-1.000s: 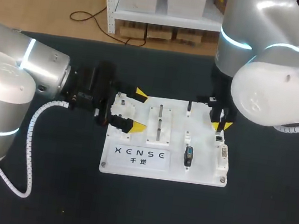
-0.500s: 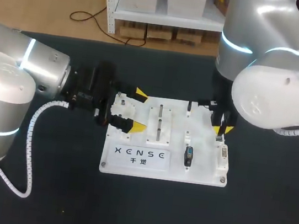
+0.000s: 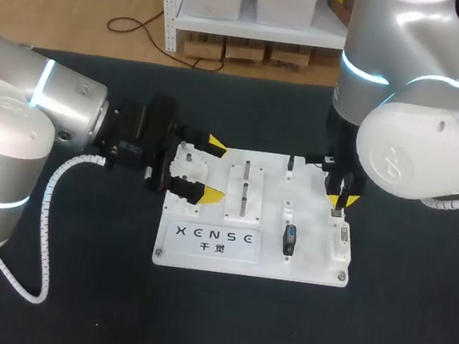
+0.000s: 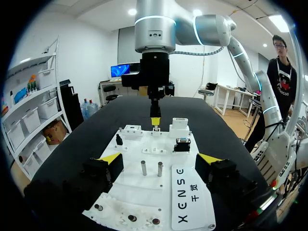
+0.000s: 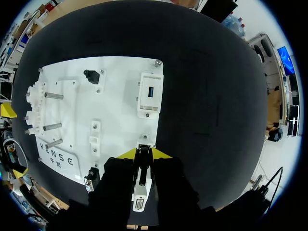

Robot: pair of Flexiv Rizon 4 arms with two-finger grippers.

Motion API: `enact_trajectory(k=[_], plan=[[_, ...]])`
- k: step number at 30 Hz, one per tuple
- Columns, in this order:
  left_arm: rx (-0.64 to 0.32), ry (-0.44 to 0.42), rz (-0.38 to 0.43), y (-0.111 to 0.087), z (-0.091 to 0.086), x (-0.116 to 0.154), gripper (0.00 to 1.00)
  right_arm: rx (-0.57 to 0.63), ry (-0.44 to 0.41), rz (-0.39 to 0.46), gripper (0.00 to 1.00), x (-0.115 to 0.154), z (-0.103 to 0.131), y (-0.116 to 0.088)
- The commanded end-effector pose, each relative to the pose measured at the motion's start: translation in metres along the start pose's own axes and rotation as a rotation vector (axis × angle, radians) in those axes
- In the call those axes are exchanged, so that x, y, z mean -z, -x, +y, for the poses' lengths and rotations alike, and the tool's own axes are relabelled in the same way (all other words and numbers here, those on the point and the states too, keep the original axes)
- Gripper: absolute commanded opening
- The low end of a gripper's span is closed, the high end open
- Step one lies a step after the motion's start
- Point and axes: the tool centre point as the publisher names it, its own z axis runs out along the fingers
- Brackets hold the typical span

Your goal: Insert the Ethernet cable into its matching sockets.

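Note:
The white socket board [image 3: 201, 254] lies in the middle of the table. My right gripper [image 3: 338, 197] stands upright over its right side, shut on a short black Ethernet plug [image 5: 141, 179]. In the right wrist view my right gripper [image 5: 144, 154] has the plug's tip right at a small white socket [image 5: 144, 141] on the board's edge; I cannot tell whether it is inside. My left gripper [image 3: 213, 170] lies at the board's left end, open, its yellow fingertips [image 4: 111, 158] wide apart either side of a white gear fixture [image 3: 186, 166].
The board [image 5: 120, 72] also carries a white block with a blue port [image 5: 149, 94], three steel pegs [image 3: 245, 187], a black connector [image 3: 289, 239] and a long white connector block [image 3: 342, 242]. Dark table surface surrounds the board.
My right arm has shifted slightly to the right over the board's right side with the plug in its grip. The left arm has not moved.

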Motion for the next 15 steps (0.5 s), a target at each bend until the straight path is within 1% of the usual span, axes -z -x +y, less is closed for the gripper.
enact_trajectory(k=[1, 15], plan=[[-0.003, 0.001, -0.004, -0.0015, 0.0001, 0.0001, 1.00, -0.001, 0.001, 0.001, 0.00, -0.0023, 0.0001, 0.0005], [-0.003, 0.001, -0.004, -0.0015, 0.0001, 0.0001, 1.00, -0.004, 0.006, 0.014, 0.00, -0.0091, -0.0001, -0.0001]])
